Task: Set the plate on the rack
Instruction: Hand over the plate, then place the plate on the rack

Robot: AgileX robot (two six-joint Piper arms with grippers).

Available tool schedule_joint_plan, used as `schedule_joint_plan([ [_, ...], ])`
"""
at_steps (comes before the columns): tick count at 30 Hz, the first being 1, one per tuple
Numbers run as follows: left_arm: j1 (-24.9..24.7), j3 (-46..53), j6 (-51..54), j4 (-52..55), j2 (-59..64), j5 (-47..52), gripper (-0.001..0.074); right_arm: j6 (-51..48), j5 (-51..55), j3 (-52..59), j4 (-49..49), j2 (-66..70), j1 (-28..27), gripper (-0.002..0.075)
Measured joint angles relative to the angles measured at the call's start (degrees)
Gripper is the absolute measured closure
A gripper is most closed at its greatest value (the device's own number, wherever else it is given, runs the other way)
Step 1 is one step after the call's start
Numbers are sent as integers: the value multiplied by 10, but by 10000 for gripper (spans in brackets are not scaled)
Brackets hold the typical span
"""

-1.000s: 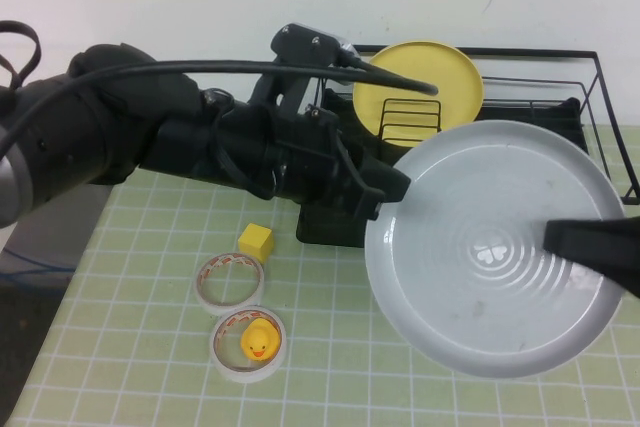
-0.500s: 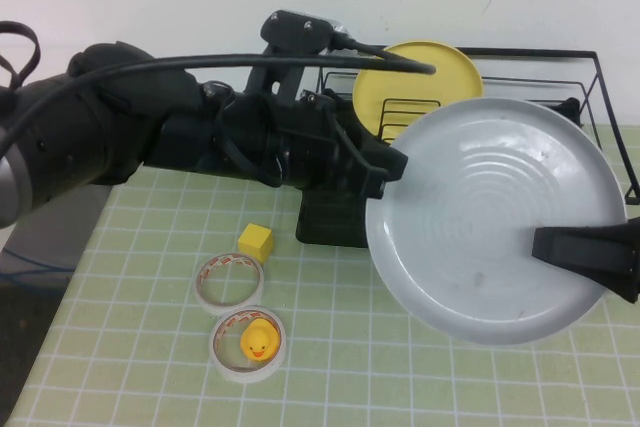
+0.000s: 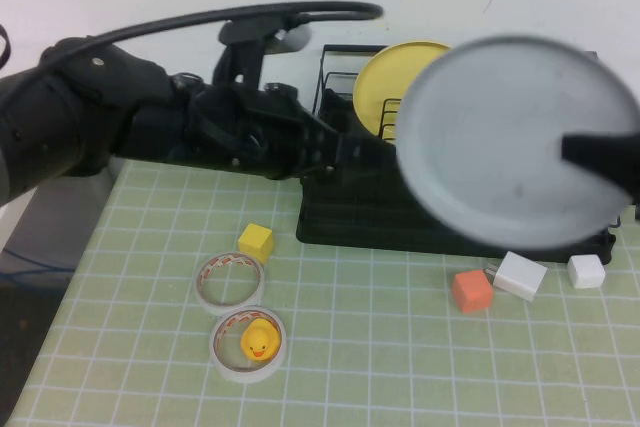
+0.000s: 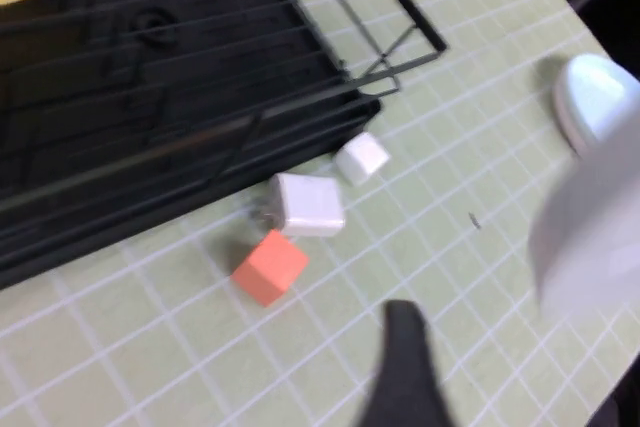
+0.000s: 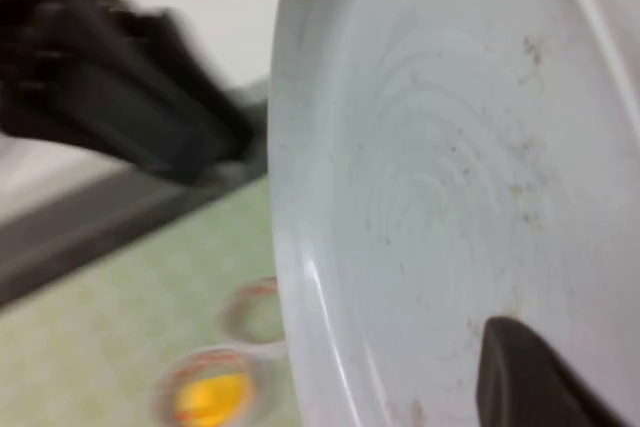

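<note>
While the left gripper [image 3: 385, 162], grip unreadable, is sitting by the rack [image 3: 345, 212], the right gripper [image 3: 590, 157] is pinching the grey plate [image 3: 500, 147] aloft.

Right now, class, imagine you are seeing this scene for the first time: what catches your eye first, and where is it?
The big grey plate dominates, held up over the black rack with the right hand clamped on its right edge. The bulky left arm reaches across, its left hand at the plate's left rim. A yellow plate stands in the rack behind.

No readable text, labels, brands, numbers or signs on anything in view
</note>
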Motion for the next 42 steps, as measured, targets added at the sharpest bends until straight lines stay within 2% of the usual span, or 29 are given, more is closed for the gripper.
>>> schedule_joint_plan([
  [3, 15, 0, -25, 23, 0, 3, 379, -8, -32, -46, -7, 18, 0, 586],
  [7, 35, 0, -70, 99, -6, 16, 626, -11, -25, -114, -10, 68, 0, 586],
  [10, 50, 2, -92, 161, -27, 26, 702, -13, -5, -173, -20, 122, 0, 586],
  [15, 65, 28, -104, 184, -89, 5, 730, -26, 45, -279, -37, 213, 0, 586],
  [19, 67, 85, -107, 184, -157, -45, 734, -36, 87, -379, -41, 282, 0, 586],
  [30, 67, 338, -180, 152, -393, -233, 735, -35, 110, -618, -50, 426, 0, 586],
  [39, 67, 414, -182, 110, -475, -261, 735, -37, 118, -720, -51, 529, 0, 586],
  [42, 67, 417, -182, 107, -475, -261, 735, -82, 96, -724, -51, 560, 5, 587],
])
